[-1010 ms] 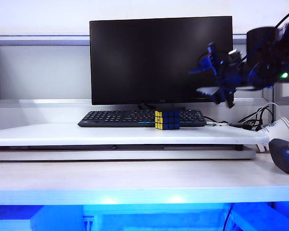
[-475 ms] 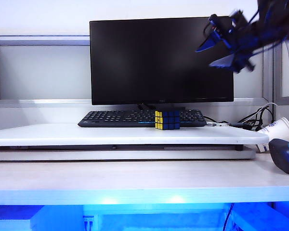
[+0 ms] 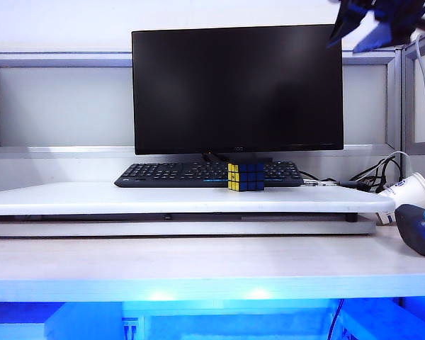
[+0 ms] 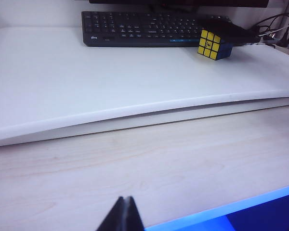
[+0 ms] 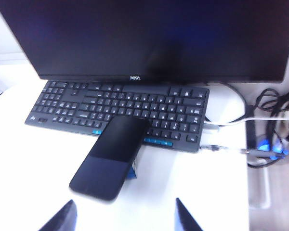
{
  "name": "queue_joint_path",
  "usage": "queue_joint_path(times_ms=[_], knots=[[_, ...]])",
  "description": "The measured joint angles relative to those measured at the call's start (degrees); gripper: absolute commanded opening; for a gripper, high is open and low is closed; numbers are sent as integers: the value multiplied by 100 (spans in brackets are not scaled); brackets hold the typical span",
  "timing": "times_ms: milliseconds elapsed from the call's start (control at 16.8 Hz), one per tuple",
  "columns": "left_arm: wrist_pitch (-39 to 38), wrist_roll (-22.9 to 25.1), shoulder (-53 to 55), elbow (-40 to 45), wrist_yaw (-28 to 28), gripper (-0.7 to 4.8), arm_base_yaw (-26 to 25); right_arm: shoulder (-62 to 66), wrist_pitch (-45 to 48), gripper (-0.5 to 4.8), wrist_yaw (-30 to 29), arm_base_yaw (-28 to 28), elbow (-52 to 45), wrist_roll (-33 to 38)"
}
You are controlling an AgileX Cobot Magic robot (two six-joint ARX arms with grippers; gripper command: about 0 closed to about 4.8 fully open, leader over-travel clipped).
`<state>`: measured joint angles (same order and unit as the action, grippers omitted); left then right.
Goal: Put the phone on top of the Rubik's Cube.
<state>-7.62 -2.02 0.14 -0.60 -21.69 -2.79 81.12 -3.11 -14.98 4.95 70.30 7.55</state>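
On the Rubik's Cube (image 5: 133, 169) the phone (image 5: 110, 157) is seen resting; the empty, parted right gripper (image 5: 123, 217) should be lifted clear, the left gripper (image 4: 121, 216), closed, kept parked.

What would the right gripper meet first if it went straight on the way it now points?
That can't be told for the open right gripper; whether the white board before it or something else would come first is open, as depth is unclear.

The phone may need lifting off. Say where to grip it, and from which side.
Pinch the phone by its two long edges near its middle, from above: it lies across the cube, ends overhanging. The open right gripper hangs above it; the left gripper is low over the table.
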Motion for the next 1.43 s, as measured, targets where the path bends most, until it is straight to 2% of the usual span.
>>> queue_joint_path(times_ms=[119,178,238,356,594,713,891,1010,1129,1188,1426], knots=[[0,-2,0,0,0,-3,0,-577,-90,258,203,7,-623,-33],[0,-2,0,0,0,-3,0,-925,-114,228,291,4,-1001,-37],[0,0,0,0,-4,-3,0,-1189,-61,220,330,7,-1316,-37],[2,-2,0,0,-20,-3,0,-1685,-72,219,341,7,-1912,-50],[0,-2,0,0,-24,-3,0,-2378,-90,203,448,9,-2717,-50],[2,0,0,0,-74,-3,0,-2649,-83,169,501,11,-3042,-50],[2,0,0,0,-116,-3,0,-3189,-114,165,719,11,-3672,-52],[2,0,0,0,-125,-3,2,-3506,-90,101,887,11,-3952,-50],[2,-2,0,0,-127,-3,2,-3943,-87,10,1093,11,-4286,-52],[2,-2,0,0,-127,-3,2,-4131,-79,-8,1182,11,-4433,-52],[2,0,0,0,-127,-3,2,-4944,-59,-8,1379,7,-5005,-280]])
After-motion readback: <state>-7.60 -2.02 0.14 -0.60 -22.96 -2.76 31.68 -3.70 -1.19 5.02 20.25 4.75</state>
